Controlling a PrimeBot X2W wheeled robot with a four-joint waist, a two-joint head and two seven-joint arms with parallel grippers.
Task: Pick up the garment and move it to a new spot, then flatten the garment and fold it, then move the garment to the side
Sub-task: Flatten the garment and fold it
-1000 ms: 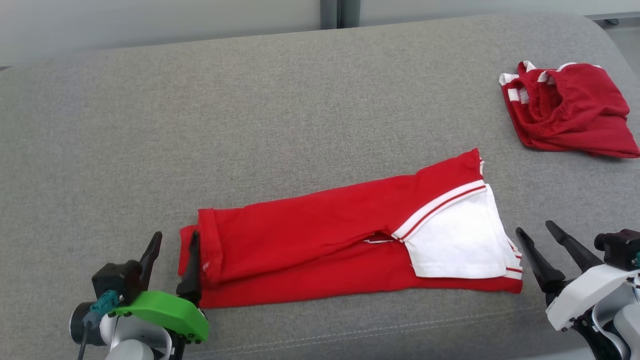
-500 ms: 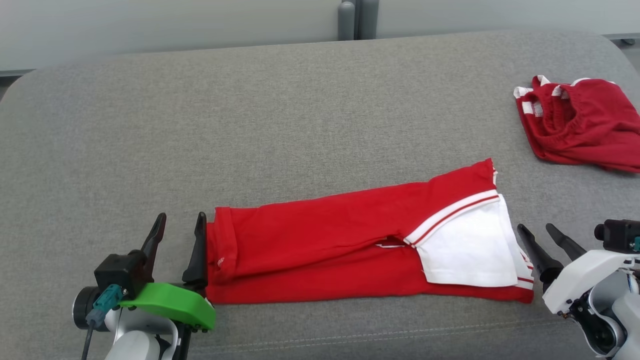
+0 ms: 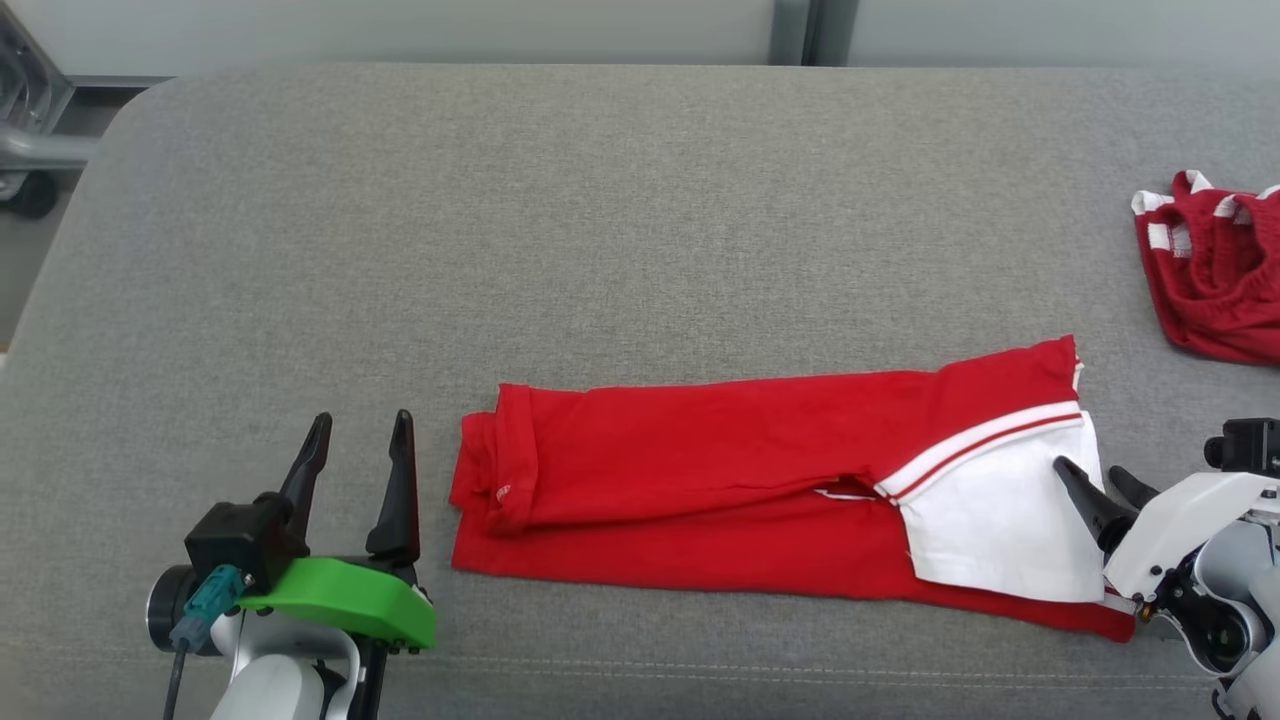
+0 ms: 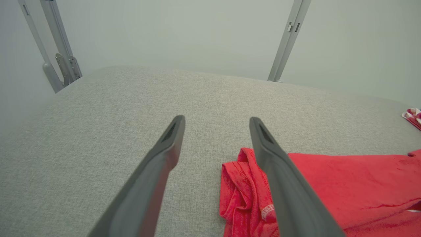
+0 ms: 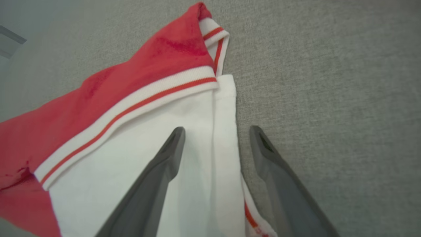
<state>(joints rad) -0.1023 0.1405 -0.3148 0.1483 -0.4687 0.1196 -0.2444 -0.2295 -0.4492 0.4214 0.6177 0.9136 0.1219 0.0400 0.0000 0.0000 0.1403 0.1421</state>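
Note:
The garment (image 3: 720,470) is red, folded into a long strip on the grey cushion, with a white panel (image 3: 1000,520) at its right end. My left gripper (image 3: 362,417) is open just left of the garment's rolled left end, with a small gap between them. In the left wrist view, the garment (image 4: 345,184) lies beside and behind the right finger of the left gripper (image 4: 215,118). My right gripper (image 3: 1088,467) is open at the right end. In the right wrist view, the right gripper (image 5: 217,128) straddles the white panel's edge (image 5: 227,131), with nothing pinched.
A second red garment with white trim (image 3: 1215,270) lies bunched at the far right. The grey cushion (image 3: 600,220) stretches wide behind and to the left of the strip. Its rounded left edge drops off near a metal frame (image 3: 30,130).
The head camera has swung left, shifting the picture right. The left gripper now stands apart from the garment's left end. The right gripper's finger now overlaps the white panel.

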